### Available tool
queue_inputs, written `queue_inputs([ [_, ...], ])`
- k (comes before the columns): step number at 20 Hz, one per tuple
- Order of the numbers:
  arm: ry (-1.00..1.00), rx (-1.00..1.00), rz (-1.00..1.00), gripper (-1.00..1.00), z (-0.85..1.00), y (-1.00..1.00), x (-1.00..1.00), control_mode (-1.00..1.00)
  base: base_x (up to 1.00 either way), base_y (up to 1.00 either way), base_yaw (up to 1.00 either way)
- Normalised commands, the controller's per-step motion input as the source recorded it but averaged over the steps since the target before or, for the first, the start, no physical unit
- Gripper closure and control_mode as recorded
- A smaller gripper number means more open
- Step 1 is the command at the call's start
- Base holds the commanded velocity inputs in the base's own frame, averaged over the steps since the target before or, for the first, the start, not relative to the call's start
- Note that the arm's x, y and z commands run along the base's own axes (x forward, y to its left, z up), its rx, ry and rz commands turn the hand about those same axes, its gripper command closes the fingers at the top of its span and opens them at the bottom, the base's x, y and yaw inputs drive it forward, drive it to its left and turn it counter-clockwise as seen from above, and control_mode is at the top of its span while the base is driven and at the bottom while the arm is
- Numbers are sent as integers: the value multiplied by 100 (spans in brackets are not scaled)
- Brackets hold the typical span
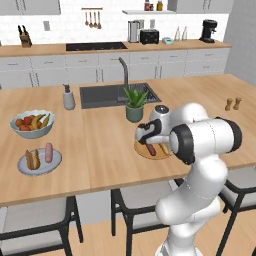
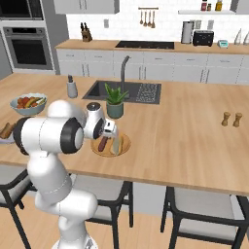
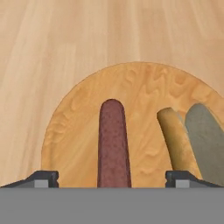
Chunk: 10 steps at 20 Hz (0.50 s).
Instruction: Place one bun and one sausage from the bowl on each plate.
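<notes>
1. My claw [image 2: 111, 137] hangs low over the round tan-orange wooden plate [image 2: 124, 147] near the front edge of the long wooden counter [image 2: 194, 141].
2. A dark reddish-brown sausage [image 2: 102, 144] and a golden-tan bun [image 2: 115, 146] lie side by side on that plate, just under my claw.
3. A potted green plant [image 2: 115, 102] stands just behind the plate, before the dark sink [image 2: 141, 92].
4. A white bowl of fruit [image 2: 27, 104] sits far left; two small brown shakers [image 2: 231, 119] stand far right.
</notes>
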Motion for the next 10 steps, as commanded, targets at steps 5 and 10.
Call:
queue_inputs([
  [5,-2,0,0,-100,77,-7,-98,-100,0,0,0],
  [10,-1,0,0,-100,99,0,-84,-100,0,0,0],
])
